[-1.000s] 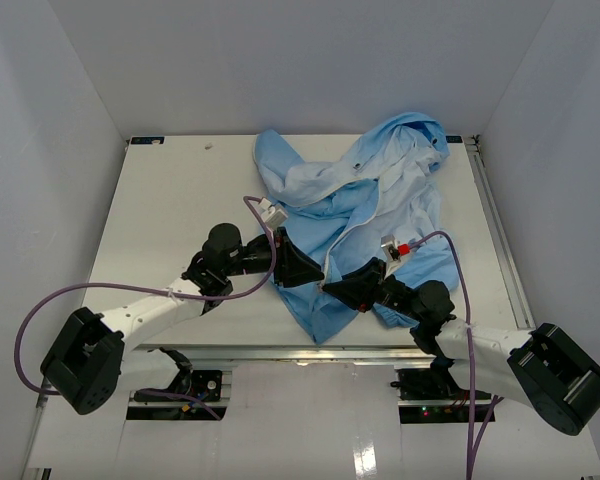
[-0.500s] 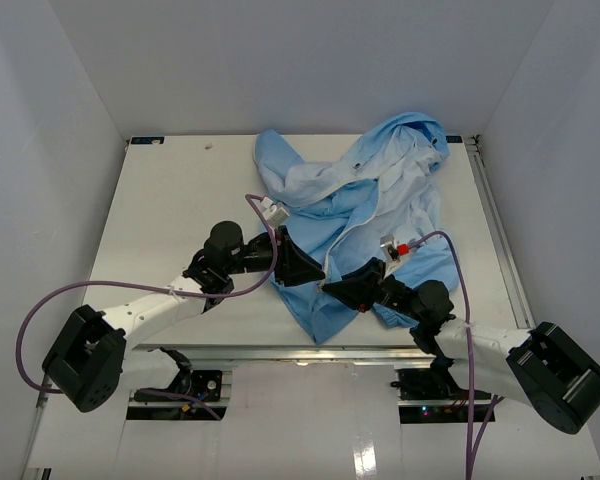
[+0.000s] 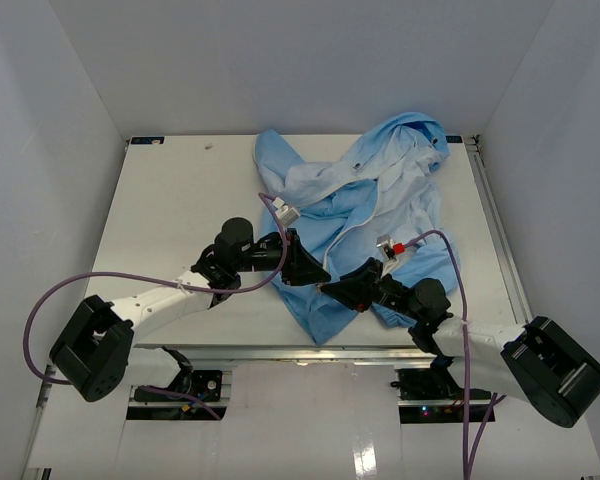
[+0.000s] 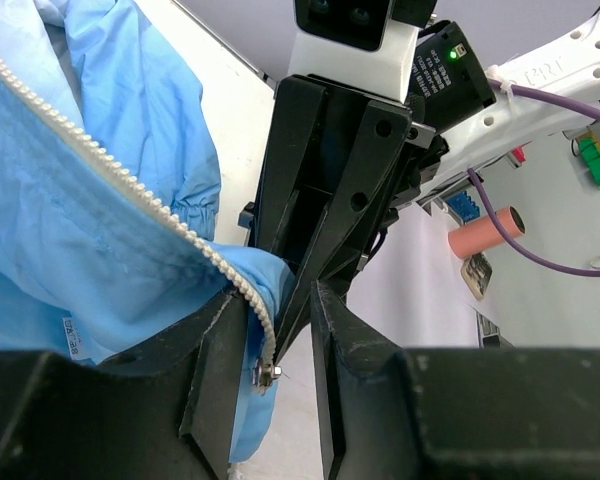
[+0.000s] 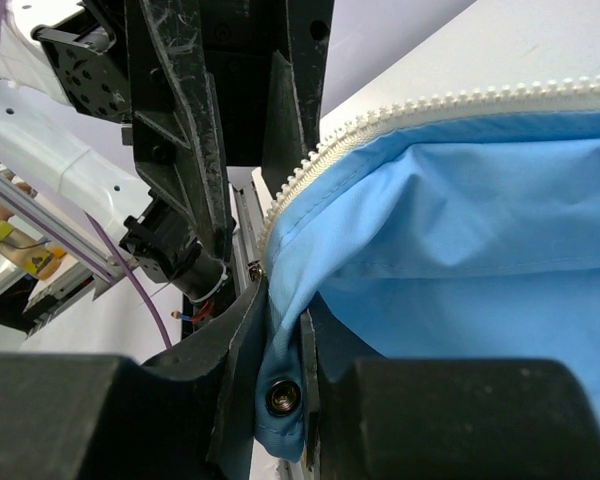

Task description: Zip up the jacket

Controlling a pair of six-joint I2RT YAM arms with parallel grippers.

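Plainly nothing is zipped yet: the jacket lies open and rumpled on the bench, bunched toward the far right, with its lower front drawn down to the near edge where the two arms meet. The zipper shows as a single bare row of teeth, with no matching row joined to it anywhere I can see. By my reckoning the whole job is still ahead: mating the two bottom ends, then running the slider up. The right fingers are pressed together on one bottom corner of the front, pinching the blue cloth right at a snap button, and the teeth climb away from that pinch. The left fingers stand spread on either side of the same corner. Its zipper end, tipped with a small metal piece, hangs between them, lying against one finger with a gap to the other, so it looks bracketed rather than gripped. The two sets of fingers point at each other, tips near together, just above the hem.
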